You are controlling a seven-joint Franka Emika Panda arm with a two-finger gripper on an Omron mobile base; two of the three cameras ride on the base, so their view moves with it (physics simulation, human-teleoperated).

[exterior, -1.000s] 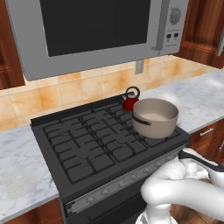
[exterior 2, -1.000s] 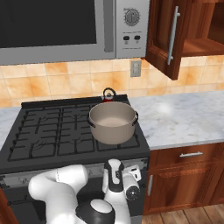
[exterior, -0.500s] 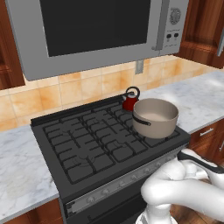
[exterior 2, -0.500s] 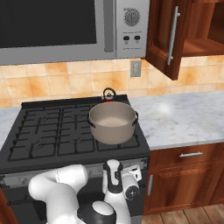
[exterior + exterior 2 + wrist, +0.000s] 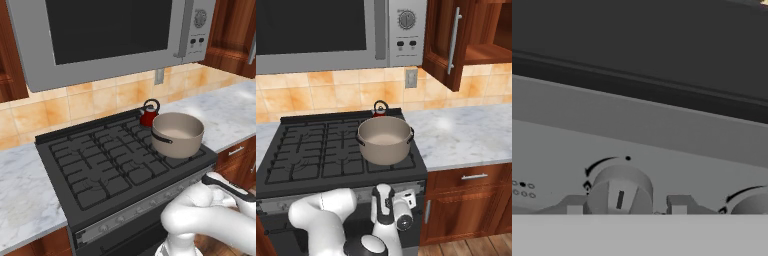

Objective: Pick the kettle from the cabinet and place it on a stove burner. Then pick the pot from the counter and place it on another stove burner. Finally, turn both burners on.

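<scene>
The pot (image 5: 177, 134) sits on the front right burner (image 5: 184, 156) of the cooktop (image 5: 100, 165), and the kettle (image 5: 149, 114) stands just behind it on the back right burner, its red body partly hidden by the pot in the right base view (image 5: 380, 108). The arm is folded low in front of the stove, the hand down at the knob strip (image 5: 662, 165). In the hand view the gripper (image 5: 626, 206) faces a grey knob (image 5: 620, 191) with a dark pointer line; the two fingertips (image 5: 574, 205) stand apart, one on either side of the knob and just beside it, and whether they touch it I cannot tell. A second knob (image 5: 753, 202) shows at the right edge of that view. Above the stove hangs the microwave (image 5: 110, 35). To the right of it the cabinet (image 5: 448, 42) door stands open, its steel bar handle (image 5: 454, 40) upright. The counter (image 5: 466, 135) runs right of the stove over wooden drawers (image 5: 471, 180)
</scene>
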